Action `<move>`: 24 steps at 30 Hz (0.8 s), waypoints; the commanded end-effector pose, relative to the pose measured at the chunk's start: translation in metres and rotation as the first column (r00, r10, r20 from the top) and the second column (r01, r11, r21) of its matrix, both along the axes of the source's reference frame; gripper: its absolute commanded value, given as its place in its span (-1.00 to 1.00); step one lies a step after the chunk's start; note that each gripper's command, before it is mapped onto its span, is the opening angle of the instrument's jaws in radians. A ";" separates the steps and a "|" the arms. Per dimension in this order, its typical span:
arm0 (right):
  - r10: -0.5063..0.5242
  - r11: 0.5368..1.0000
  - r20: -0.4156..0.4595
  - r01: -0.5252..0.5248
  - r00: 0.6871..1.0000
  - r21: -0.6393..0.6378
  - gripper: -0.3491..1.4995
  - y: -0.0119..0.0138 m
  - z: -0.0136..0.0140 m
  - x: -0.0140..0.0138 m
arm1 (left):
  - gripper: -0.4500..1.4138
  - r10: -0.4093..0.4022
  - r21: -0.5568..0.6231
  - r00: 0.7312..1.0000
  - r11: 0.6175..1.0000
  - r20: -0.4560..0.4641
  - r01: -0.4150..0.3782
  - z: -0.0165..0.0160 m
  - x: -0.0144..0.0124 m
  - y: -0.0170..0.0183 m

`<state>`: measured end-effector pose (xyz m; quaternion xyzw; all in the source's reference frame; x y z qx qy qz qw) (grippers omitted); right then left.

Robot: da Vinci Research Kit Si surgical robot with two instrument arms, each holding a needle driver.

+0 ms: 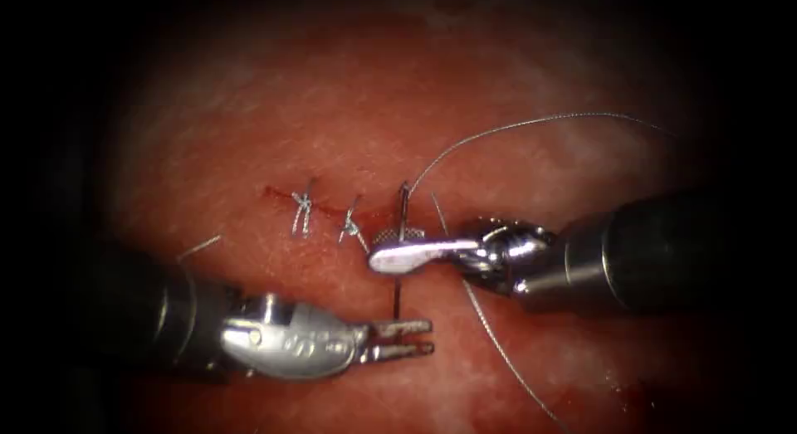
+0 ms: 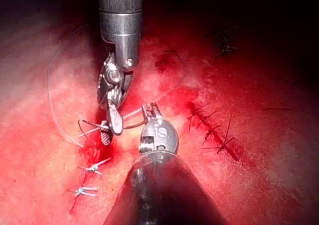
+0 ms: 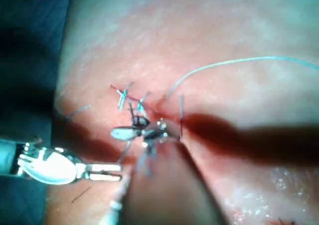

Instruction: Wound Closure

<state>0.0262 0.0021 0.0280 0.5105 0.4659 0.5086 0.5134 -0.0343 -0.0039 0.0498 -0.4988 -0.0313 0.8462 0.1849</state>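
Glossy metal grippers (image 1: 400, 338) (image 1: 390, 250) — wet, glistening tissue (image 1: 349, 102) — thin shiny thread (image 1: 498, 129)

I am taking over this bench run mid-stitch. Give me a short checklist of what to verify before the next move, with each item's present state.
1. Right tool holds the needle mid-curve: ok.
2. Needle in the tissue: cannot tell.
3. Left tool open, holding nothing, below the needle: ok.
4. Thread trails from the cut, looping to the right: ok.
5. Two knotted stitches left of the needle: ok.
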 end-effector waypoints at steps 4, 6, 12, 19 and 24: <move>-0.019 0.998 0.029 0.021 0.999 -0.056 -1.00 -0.0012 0.0005 0.0000 | -1.00 0.000 0.004 1.000 1.000 0.002 0.000 0.0004 -0.0004 -0.0012; -0.011 0.994 0.038 0.015 0.999 -0.105 -1.00 -0.0010 0.0006 -0.0003 | -0.84 -0.013 0.000 1.000 1.000 0.009 0.013 0.0003 -0.0006 -0.0009; 0.041 0.971 0.075 -0.022 0.996 -0.237 -1.00 0.0001 0.0012 -0.0021 | -0.19 -0.111 0.118 0.994 0.987 0.009 0.109 -0.0002 -0.0020 -0.0018; 0.091 0.904 0.131 -0.027 0.987 -0.427 -1.00 0.0015 0.0014 -0.0035 | 0.26 -0.157 0.292 0.985 0.948 0.069 0.130 -0.0019 -0.0015 -0.0019; 0.113 0.863 0.131 -0.032 0.985 -0.504 -1.00 0.0019 0.0014 -0.0035 | -0.57 -0.125 0.392 0.991 0.915 0.052 0.095 -0.0015 0.0022 -0.0014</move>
